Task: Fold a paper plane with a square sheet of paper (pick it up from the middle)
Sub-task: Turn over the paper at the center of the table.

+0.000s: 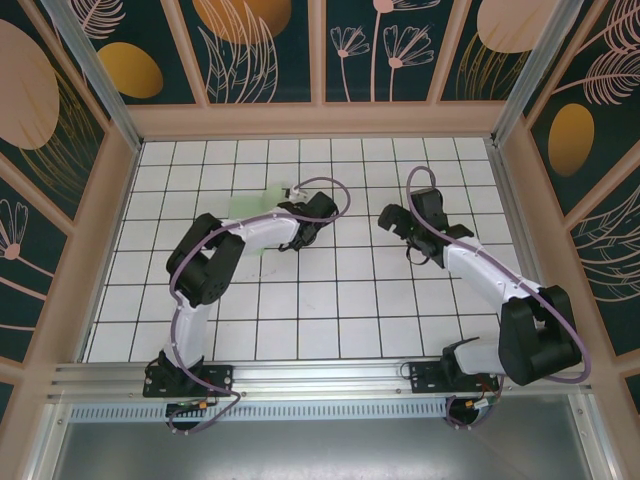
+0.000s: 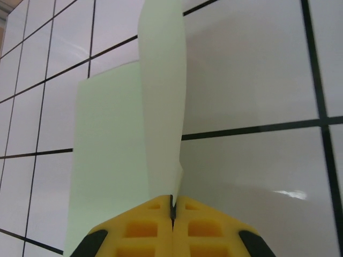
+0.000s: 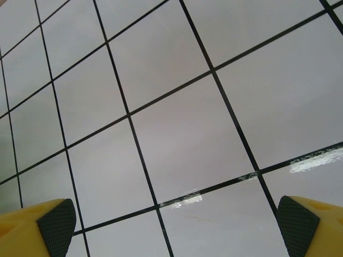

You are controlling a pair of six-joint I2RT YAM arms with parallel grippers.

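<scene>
Pale mint paper [image 2: 107, 160], fold upright, pinched in left fingers [image 2: 140, 231], right fingers [image 3: 32, 233] spread

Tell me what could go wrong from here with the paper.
1. The left gripper pinches the square sheet of paper only at a narrow raised fold. A pull may slip it free or tear it.
2. The right gripper hangs open over bare tiles, apart from the sheet. The unsupported flap may sag and crease off line.
</scene>
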